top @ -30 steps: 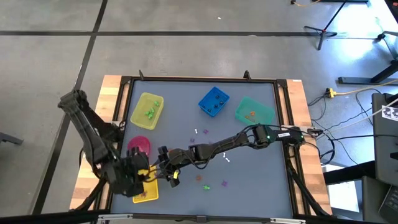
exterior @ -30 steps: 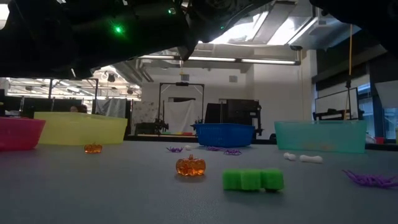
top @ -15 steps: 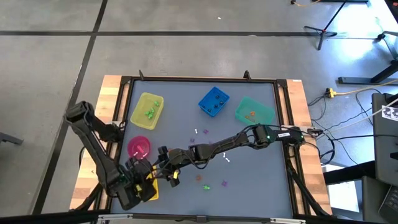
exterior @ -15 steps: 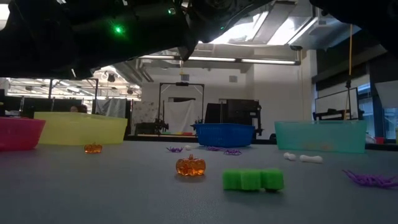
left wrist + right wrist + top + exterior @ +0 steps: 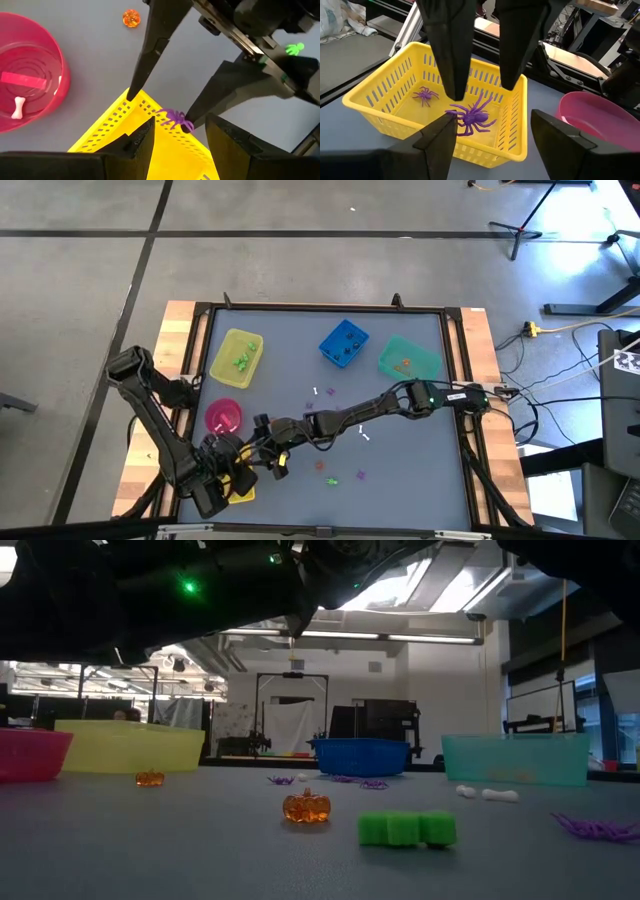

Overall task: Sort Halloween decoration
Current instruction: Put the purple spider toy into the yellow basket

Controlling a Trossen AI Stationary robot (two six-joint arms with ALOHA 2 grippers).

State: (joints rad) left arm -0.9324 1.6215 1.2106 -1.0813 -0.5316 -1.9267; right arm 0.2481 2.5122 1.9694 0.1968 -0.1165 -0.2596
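Two purple spiders are at the yellow basket (image 5: 395, 107), the larger purple spider (image 5: 470, 117) clinging to a fingertip of the right gripper (image 5: 492, 142), whose fingers are standing apart over the basket's near wall; the smaller purple spider (image 5: 424, 94) is resting further in, away from that claw. Beside the basket, on the side away from the right gripper's reach, a pink bowl (image 5: 592, 117) is sitting; seen from the left wrist, it is holding a small white bone (image 5: 18, 107). Opposite, the left gripper (image 5: 177, 137) is hovering over the same basket with its fingers also apart, nothing between them, and the other arm's dark fingers are pointing down just ahead of it. Beyond both claws, toward the table's middle, an orange pumpkin (image 5: 306, 806), a green trinket (image 5: 406, 829) and purple spiders (image 5: 595, 828) are lying loose on the grey table (image 5: 420, 470); further off, a blue basket (image 5: 343, 343) and a teal bin (image 5: 409, 358) are standing.
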